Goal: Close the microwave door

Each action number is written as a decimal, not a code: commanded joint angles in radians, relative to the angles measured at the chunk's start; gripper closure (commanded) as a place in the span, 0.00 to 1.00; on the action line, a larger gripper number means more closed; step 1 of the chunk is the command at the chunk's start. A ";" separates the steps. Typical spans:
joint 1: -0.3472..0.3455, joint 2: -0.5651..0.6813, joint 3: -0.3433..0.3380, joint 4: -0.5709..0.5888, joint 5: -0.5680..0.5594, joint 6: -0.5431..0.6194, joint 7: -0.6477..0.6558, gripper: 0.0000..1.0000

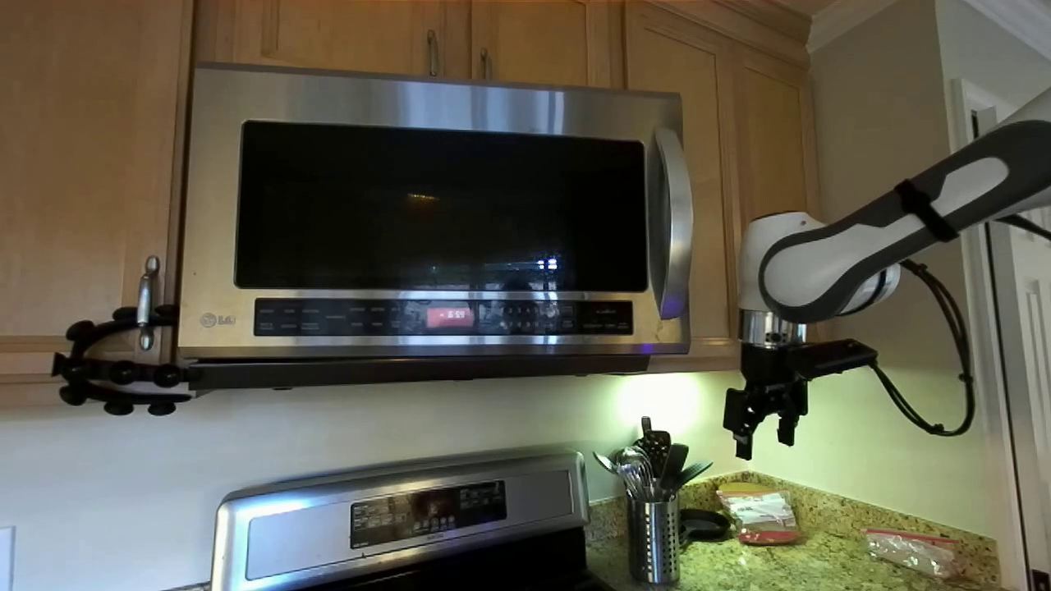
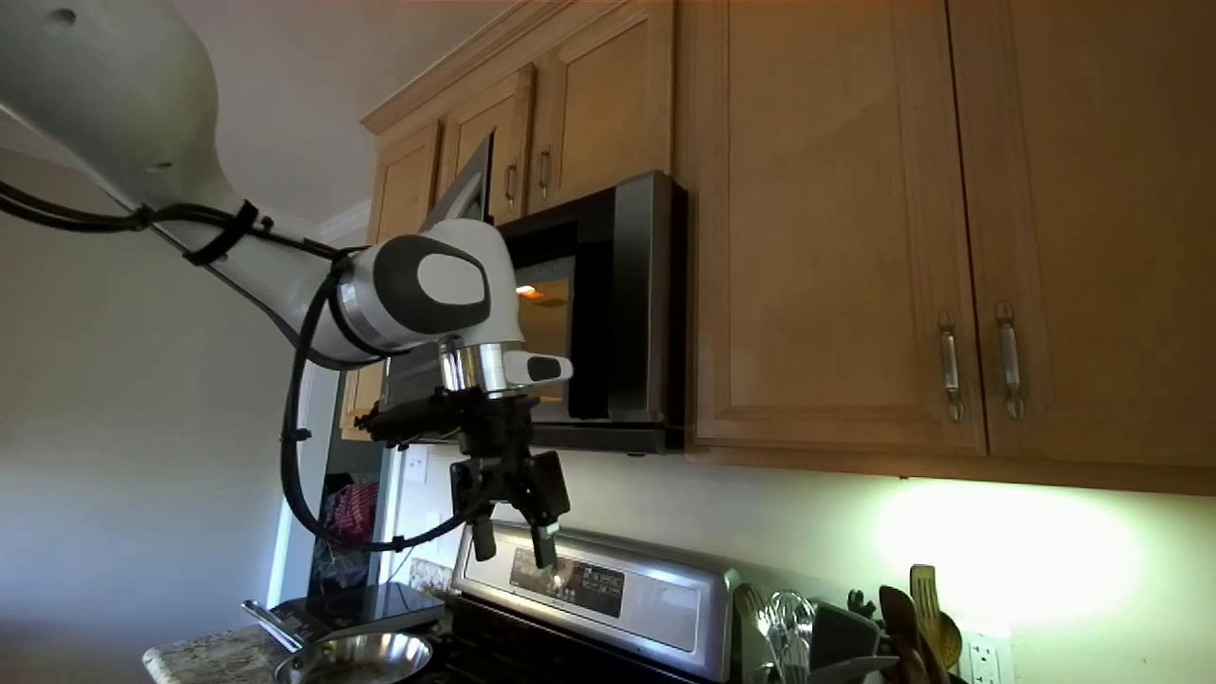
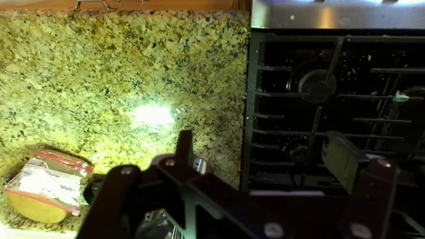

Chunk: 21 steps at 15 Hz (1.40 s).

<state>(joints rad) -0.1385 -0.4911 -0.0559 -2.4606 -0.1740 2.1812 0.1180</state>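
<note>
Microwave door (image 1: 435, 211): above the gas range (image 1: 410, 533), off the stove-side edge of the granite countertop (image 1: 805, 562). Partway open: upper door corner (image 2: 475, 180) juts out from the LG microwave (image 2: 608, 313) in an exterior view, cavity showing. Step, my read: approach, no push begun. Next probably calls for: lift to door height, get round the free edge to the outer face, push back toward the body.
Utensil canister (image 1: 654, 538): on countertop, near the back of its stove-side edge.
Door handle (image 1: 680, 222): curved vertical bar at the door's end nearest the gripper; nothing on it.
Zip bag (image 1: 759, 517): countertop's back corner.
Robotiq gripper (image 1: 765, 443): fingers (image 3: 342, 159) spread wide, nothing between them. Points down; wrist view has them either side of the countertop's stove-side edge below. Door is up and to the left of it in that exterior view, apart, no contact; fingertips hang lower than the door's bottom edge.
Panda arm (image 1: 878, 226): extends in from the right; hides much of the door in an exterior view.
Flat zip bag (image 1: 911, 552): along countertop's right edge, by the wall.
</note>
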 commanded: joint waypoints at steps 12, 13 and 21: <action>0.034 -0.079 0.151 -0.004 0.005 -0.090 0.185 0.00; 0.038 -0.082 0.159 -0.003 0.001 -0.073 0.199 0.00; 0.045 -0.063 0.201 0.015 -0.012 -0.047 0.238 0.00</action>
<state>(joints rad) -0.1041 -0.5556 0.1545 -2.4470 -0.1800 2.1371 0.3513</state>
